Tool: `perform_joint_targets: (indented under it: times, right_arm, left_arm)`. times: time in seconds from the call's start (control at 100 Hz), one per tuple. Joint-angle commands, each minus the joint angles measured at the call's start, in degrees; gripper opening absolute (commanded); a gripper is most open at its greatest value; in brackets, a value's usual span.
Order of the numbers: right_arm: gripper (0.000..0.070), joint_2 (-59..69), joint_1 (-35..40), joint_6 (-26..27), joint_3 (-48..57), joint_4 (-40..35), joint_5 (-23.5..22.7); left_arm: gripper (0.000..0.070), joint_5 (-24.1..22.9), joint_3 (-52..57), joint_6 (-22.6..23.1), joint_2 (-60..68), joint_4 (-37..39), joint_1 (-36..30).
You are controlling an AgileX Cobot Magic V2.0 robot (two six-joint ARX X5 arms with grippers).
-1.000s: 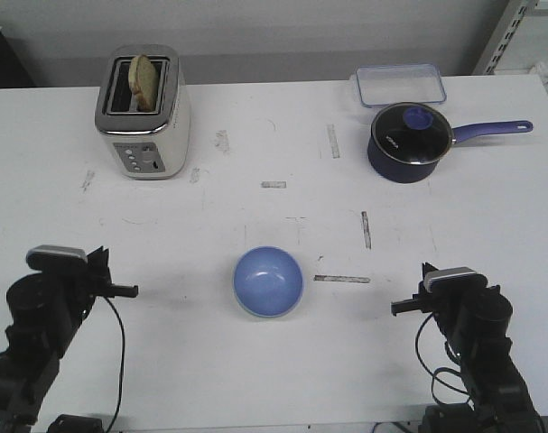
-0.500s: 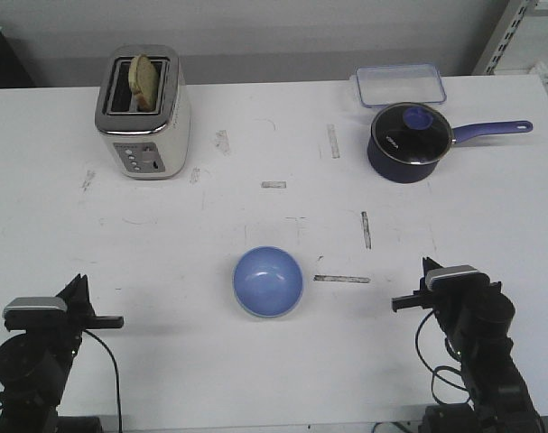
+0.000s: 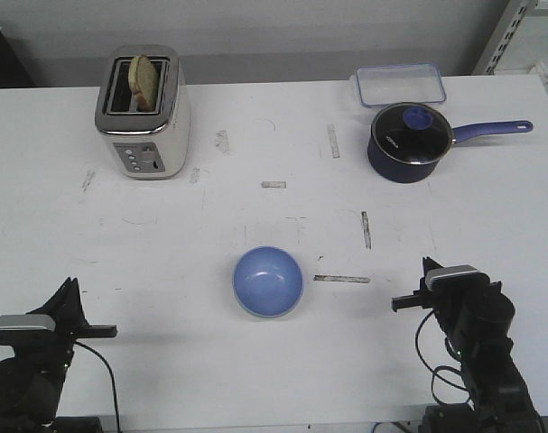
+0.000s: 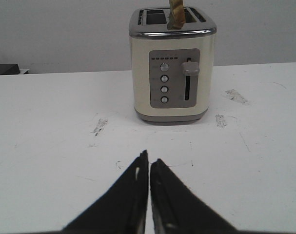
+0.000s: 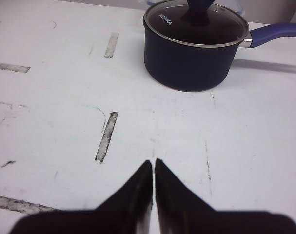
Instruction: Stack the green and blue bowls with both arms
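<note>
The blue bowl (image 3: 268, 281) sits upright on the white table (image 3: 255, 216), near the front centre. No green bowl is in sight, so the green bowl seems to lie under it, hidden. My left gripper (image 3: 105, 332) hangs at the front left corner, well apart from the bowls, jaws pressed together on nothing (image 4: 149, 163). My right gripper (image 3: 402, 305) hangs at the front right, about as far from the bowls, also shut and empty (image 5: 153, 165). Neither wrist view shows a bowl.
A cream toaster (image 3: 143, 113) with a slice of bread stands at the back left, straight ahead of the left gripper (image 4: 172, 63). A navy saucepan (image 3: 411, 142) with a glass lid and long handle is at the back right (image 5: 191, 46), behind it a clear plastic box (image 3: 399, 84).
The left arm has drawn back toward the front left corner of the table. The right arm and the bowls have not moved.
</note>
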Motion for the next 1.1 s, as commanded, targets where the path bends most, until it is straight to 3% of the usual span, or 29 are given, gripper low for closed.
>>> perform_joint_targets:
  times: [0.0,0.28,0.52,0.69,0.8,1.09]
  right_arm:
    - [0.0000,0.31,0.04,0.33,0.44,0.79,0.20]
    - [0.0000,0.31,0.04,0.33,0.44,0.79,0.20]
    - [0.0000,0.31,0.04,0.33,0.44,0.79,0.20]
    - [0.0000,0.31,0.04,0.33,0.44,0.81,0.20]
    - [0.0000,0.31,0.04,0.33,0.44,0.81,0.20]
    - [0.0000,0.31,0.04,0.35,0.44,0.81,0.20]
  left_arm:
    - [0.0001,-0.20,0.52,-0.24,-0.15,0.57,0.09]
    - [0.0001,-1.18,-2.03,-0.26,-3.04,1.70,0.09]
    - [0.0001,-1.16,-16.17,-0.52,-11.08,9.53,0.09]
    - [0.0001,-1.01,-23.08,-4.44,-12.11,12.70,0.09]
    - [0.0001,-1.03,-27.87,-4.39,-12.13,19.76,0.09]
    - [0.0001,-0.87,-27.71,-4.39,-12.11,18.88,0.09]
